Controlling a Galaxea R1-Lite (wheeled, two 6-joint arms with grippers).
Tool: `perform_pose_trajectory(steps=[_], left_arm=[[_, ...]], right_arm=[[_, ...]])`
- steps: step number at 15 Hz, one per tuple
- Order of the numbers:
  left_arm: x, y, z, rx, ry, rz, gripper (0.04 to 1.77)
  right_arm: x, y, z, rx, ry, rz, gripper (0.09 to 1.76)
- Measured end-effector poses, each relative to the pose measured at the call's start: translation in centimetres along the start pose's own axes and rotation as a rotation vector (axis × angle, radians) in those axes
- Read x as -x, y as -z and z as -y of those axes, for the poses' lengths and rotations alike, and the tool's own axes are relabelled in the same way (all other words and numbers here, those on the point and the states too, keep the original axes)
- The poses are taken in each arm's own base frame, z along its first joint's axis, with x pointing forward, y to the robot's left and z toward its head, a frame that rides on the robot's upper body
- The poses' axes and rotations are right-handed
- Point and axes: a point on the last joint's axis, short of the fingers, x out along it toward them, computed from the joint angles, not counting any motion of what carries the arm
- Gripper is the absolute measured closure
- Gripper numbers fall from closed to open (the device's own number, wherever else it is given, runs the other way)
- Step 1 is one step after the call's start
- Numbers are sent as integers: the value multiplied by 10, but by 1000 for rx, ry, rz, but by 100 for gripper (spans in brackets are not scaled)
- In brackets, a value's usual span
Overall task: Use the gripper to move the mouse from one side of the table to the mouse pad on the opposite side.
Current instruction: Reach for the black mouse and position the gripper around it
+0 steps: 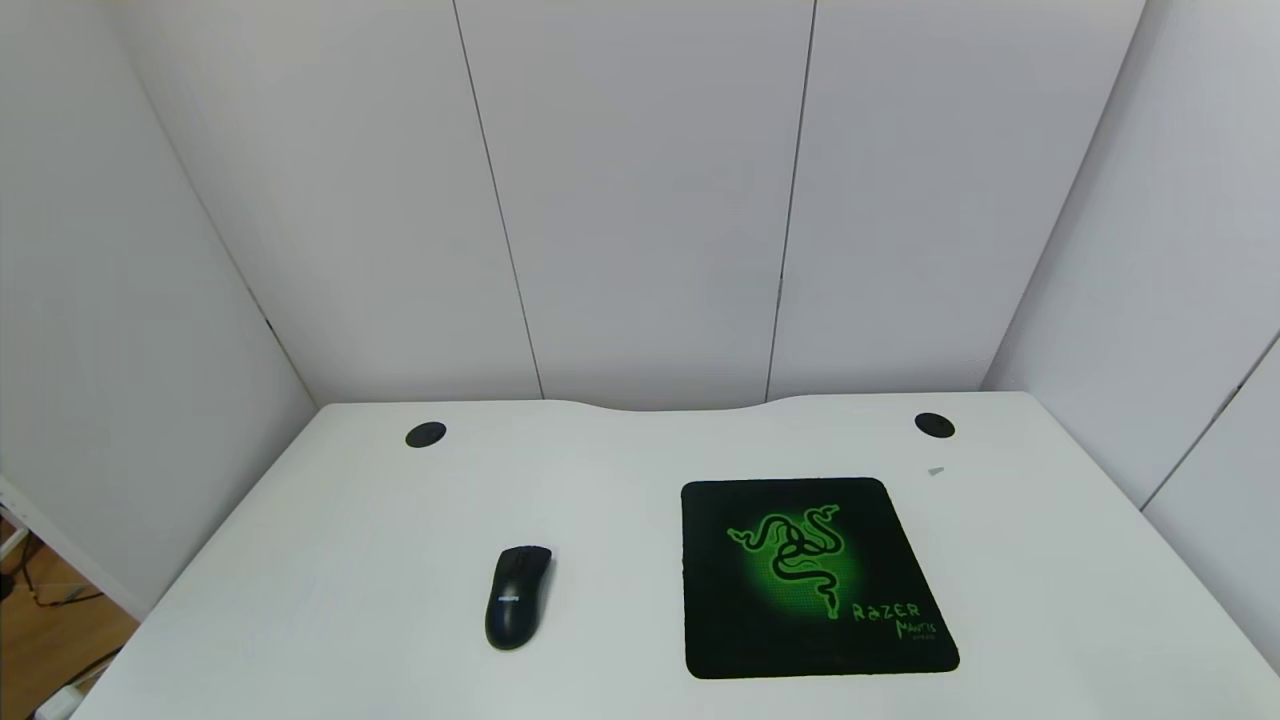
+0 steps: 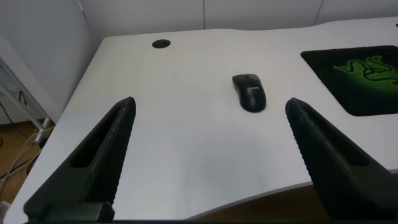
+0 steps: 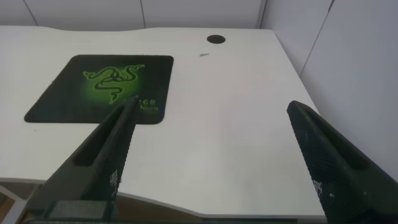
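The black mouse (image 1: 518, 597) lies on the white table (image 1: 330, 520), left of centre near the front; it also shows in the left wrist view (image 2: 249, 92). The black mouse pad (image 1: 810, 577) with the green snake emblem lies to its right, bare, and shows in the right wrist view (image 3: 102, 88) and at the left wrist view's edge (image 2: 357, 68). Neither gripper shows in the head view. My left gripper (image 2: 211, 109) is open and empty, back over the table's near edge, short of the mouse. My right gripper (image 3: 211, 112) is open and empty near the front right edge.
Two round black holes (image 1: 425, 435) (image 1: 934, 425) sit near the table's back edge, which has a curved notch. A small grey scrap (image 1: 935, 470) lies by the right hole. White wall panels enclose the back and sides. Floor and cables show past the left edge (image 1: 40, 600).
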Motion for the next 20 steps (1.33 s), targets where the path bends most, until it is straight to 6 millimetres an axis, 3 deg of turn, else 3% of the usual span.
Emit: perform_pose_trajectory(steps=[6, 12, 20], left_arm=[[1, -20, 0, -7, 34, 23, 9], [-9, -64, -1, 4, 53, 5, 9], [-62, -120, -5, 20, 48, -54, 9]], right_arm=[[0, 0, 0, 0, 0, 0, 14], [0, 0, 0, 0, 0, 0, 14], [0, 0, 0, 0, 0, 0, 14]])
